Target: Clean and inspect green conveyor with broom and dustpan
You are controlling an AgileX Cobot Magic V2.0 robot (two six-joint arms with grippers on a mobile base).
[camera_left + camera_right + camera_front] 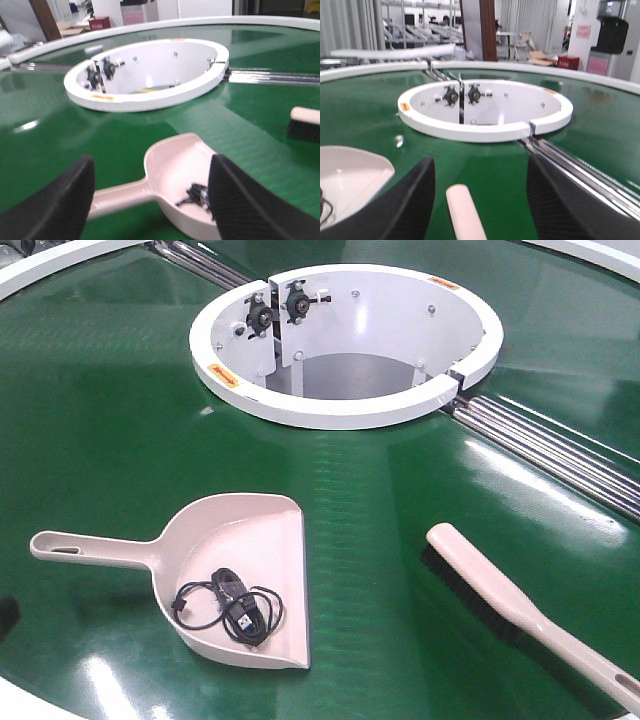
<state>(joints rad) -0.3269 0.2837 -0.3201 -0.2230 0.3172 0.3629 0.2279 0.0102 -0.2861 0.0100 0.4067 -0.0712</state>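
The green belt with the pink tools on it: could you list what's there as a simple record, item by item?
surface: green conveyor, glossy, with a white ring hub
dustpan: lying flat on the belt, handle pointing left
in the dustpan: coiled black cable
broom: lying on the belt to the right, apart from the dustpan
left gripper: open, at the near left edge, short of the dustpan
right gripper: open, over the broom's end

Each gripper, the left gripper [150, 200] and the right gripper [480, 200], has broad black fingers [55, 205] with finely cross-hatched faces.
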